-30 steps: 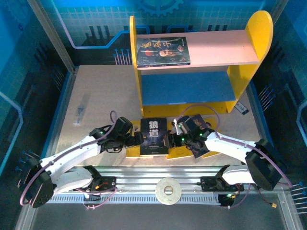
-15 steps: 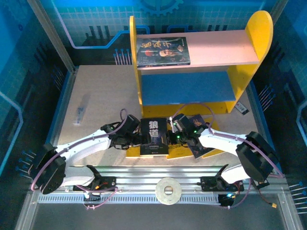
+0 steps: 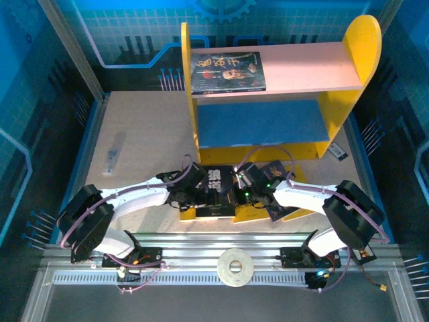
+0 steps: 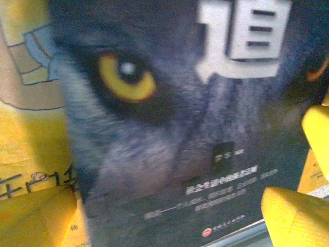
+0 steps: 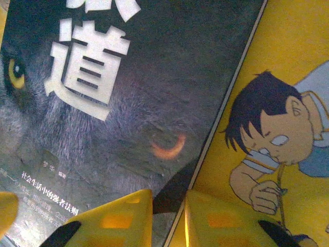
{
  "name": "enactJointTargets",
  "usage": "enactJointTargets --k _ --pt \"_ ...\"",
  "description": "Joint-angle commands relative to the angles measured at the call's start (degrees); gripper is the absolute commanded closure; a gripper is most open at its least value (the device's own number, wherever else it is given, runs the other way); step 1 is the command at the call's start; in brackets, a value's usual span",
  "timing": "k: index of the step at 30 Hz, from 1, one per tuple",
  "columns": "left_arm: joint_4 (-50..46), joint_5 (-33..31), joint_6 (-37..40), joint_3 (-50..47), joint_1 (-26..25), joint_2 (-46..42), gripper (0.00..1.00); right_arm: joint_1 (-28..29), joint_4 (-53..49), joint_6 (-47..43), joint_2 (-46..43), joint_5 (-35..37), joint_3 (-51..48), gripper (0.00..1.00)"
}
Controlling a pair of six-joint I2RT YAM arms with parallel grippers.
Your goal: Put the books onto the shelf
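at the right gripper (image 3: 236,190): drawn in to a narrow slot, yellow fingers (image 5: 118,218) nearly meeting across the right long edge of the wolf book (image 3: 216,180). looks like a pinch on that edge, with the cover's border running straight into the gap.

at the left gripper (image 3: 201,193): spread wide, fingertips (image 4: 293,218) standing off either side of the same cover in the wrist view. straddling rather than squeezing. cannot tell about contact at either pad.

outward from there: lying flat on a thin yellow book (image 5: 272,134) with a cartoon boy, itself on the table (image 3: 141,147) close to the arm bases. just beside on the right, a further dark book (image 3: 280,172) peeking out from under the right arm.

judged as the deciding relation: set squarely between the two grippers, long axis pointing away from the bases and toward the shelf (image 3: 365,40), so met at its opposite long sides, not at its ends. equally near to both arms, yet seemingly held from the right side alone.

straight beyond the far short edge, well apart: the blue lower board (image 3: 268,124). higher and further back: the pink upper board (image 3: 308,67), with one dark portrait book (image 3: 228,72) already lying flat at its left end.

probably calls for a lift, then a carry forward along the book's own length, with no turn about the vertical needed if laid flat.
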Motion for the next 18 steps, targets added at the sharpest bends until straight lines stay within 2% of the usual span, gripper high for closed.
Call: enactJointTargets --k 1,5,10,18 --pt "4.8 4.9 0.1 2.0 -1.9 3.0 0.07 2.6 -1.0 -0.7 3.5 0.6 0.1 0.79" --pt "7.1 5.5 -0.3 3.0 -2.6 1.8 0.08 3.3 1.6 0.6 4.7 -0.9 -0.5 0.81" --pt "4.9 2.4 -0.4 4.0 -2.6 -2.0 0.1 3.4 1.9 0.3 4.6 -1.2 -0.6 0.81" --pt "2.3 -1.6 0.2 3.9 -2.6 -6.1 0.19 3.4 0.7 -0.6 3.9 -0.7 -0.2 0.79"
